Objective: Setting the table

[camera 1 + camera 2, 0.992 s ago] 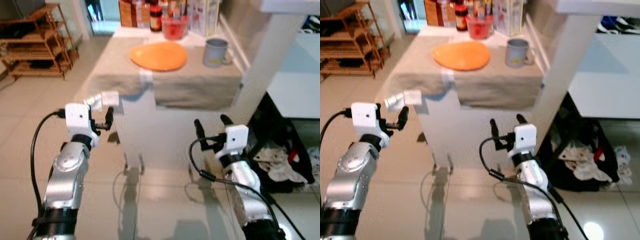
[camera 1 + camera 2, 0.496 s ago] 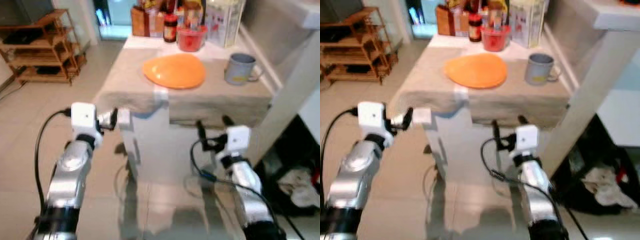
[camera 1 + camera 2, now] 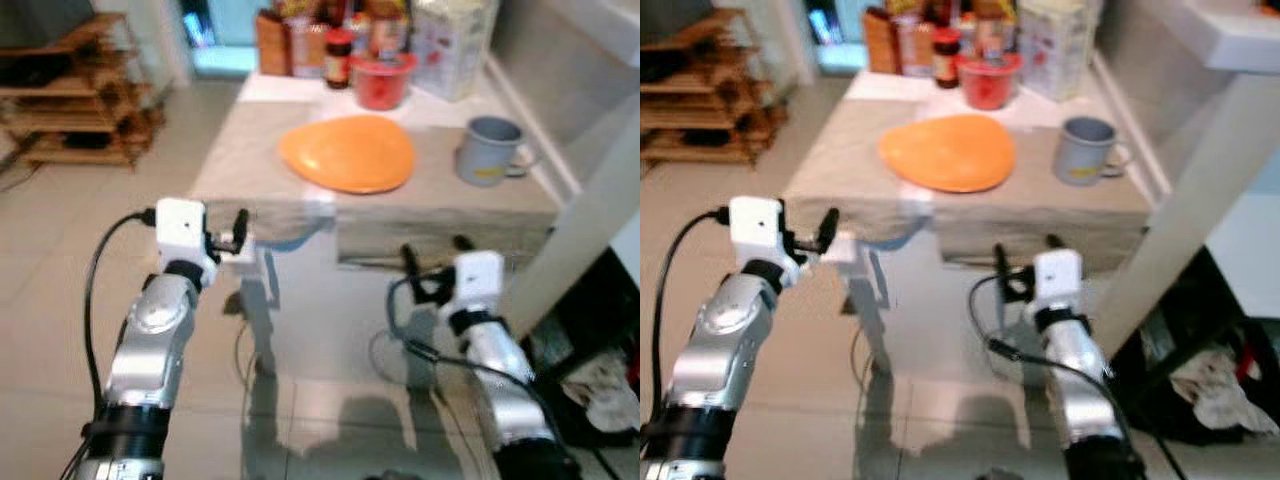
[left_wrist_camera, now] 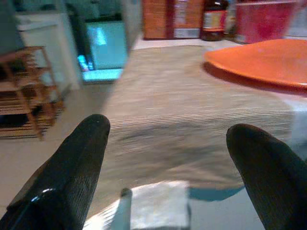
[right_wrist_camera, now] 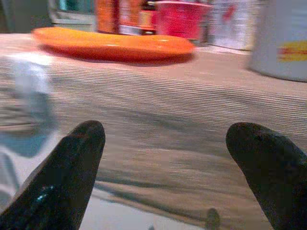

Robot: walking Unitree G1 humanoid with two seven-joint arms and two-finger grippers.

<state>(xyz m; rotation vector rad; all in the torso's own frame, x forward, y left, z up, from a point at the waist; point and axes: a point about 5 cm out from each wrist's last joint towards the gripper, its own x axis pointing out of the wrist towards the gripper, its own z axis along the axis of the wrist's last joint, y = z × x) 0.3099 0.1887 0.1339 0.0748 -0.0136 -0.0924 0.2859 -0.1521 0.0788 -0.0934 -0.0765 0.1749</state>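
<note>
While everything's a bit blurry, the orange plate (image 3: 347,152) sits mid-table (image 3: 240,165) on the beige cloth, grey mug (image 3: 488,150) to its right. Behind the plate, a red bowl (image 3: 384,78) and jars, labels unreadable. In front of the table's near edge, left gripper (image 3: 235,240) and right gripper (image 3: 436,256) hover, fingers spread, holding nothing.

Two silver arms with ribbed black cuffs. Behind each pincer, left pincer (image 3: 240,228) and right pincer (image 3: 435,251), sits a white boxy wrist housing. A black cable loops from each housing. The fingers (image 4: 72,170) are long, glossy black, finely ridged, round-tipped.
</note>
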